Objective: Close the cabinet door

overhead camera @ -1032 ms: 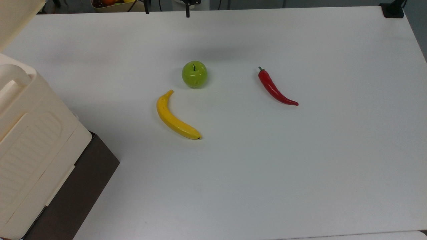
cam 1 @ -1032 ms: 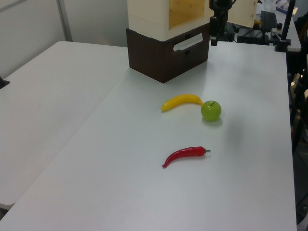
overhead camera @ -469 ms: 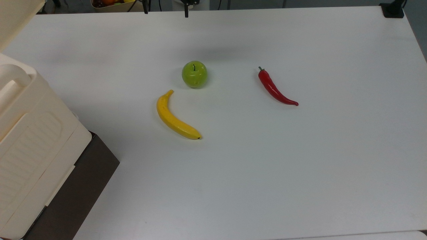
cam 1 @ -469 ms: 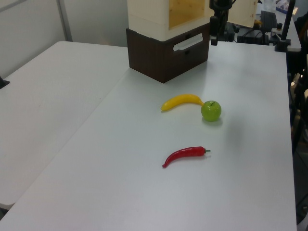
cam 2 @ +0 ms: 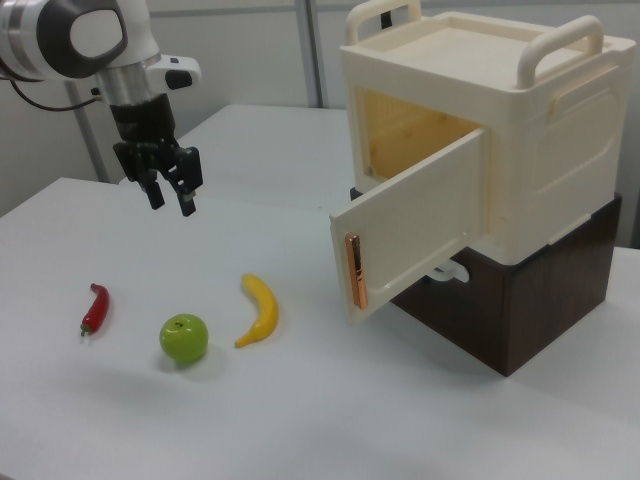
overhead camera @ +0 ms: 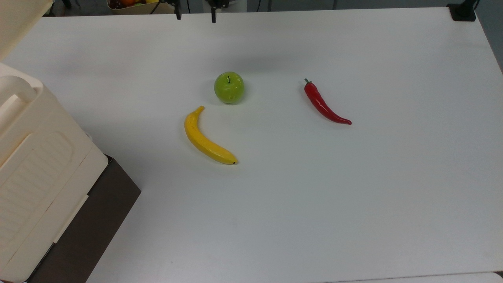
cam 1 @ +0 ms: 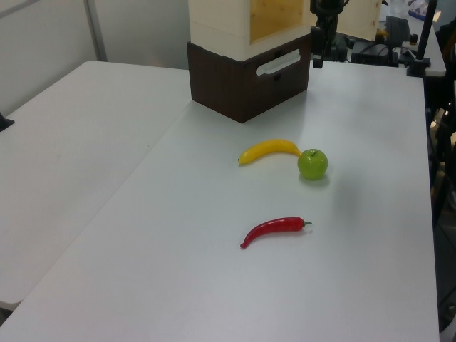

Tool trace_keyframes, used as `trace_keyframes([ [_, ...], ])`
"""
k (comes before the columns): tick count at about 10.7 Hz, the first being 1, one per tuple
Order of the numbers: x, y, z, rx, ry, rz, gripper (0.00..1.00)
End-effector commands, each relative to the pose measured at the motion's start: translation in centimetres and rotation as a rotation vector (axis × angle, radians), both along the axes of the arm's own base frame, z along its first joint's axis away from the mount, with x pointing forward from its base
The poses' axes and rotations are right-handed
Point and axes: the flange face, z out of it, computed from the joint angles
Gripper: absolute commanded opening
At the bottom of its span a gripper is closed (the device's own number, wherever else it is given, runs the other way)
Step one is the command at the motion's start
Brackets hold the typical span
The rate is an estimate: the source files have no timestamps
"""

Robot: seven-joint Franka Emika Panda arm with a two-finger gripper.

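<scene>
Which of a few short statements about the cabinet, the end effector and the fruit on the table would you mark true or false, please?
1. The cream plastic cabinet door stands open. True.
2. The two-finger end effector grips the door. False: it hangs open above the table, apart from the door.
3. The cream plastic cabinet sits on a dark brown slab. True.
4. The green apple touches the yellow banana. False: a gap separates them.
5. The red chilli pepper lies inside the cabinet. False: it lies on the white table.

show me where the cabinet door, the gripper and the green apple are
cabinet door (cam 2: 412, 225), right view, middle of the open panel.
gripper (cam 2: 171, 203), right view, between its open fingertips.
green apple (overhead camera: 229, 87), top view, centre of the fruit.
</scene>
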Motion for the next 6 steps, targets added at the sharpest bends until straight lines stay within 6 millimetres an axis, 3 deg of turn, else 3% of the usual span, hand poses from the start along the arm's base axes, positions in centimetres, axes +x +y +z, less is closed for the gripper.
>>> trace_keyframes([
  [1, -0.67, -0.58, 0.39, -0.007, 0.000, 0.013, 0.00],
  [6, -0.57, -1.33, 0.86, -0.014, -0.012, 0.021, 0.00],
])
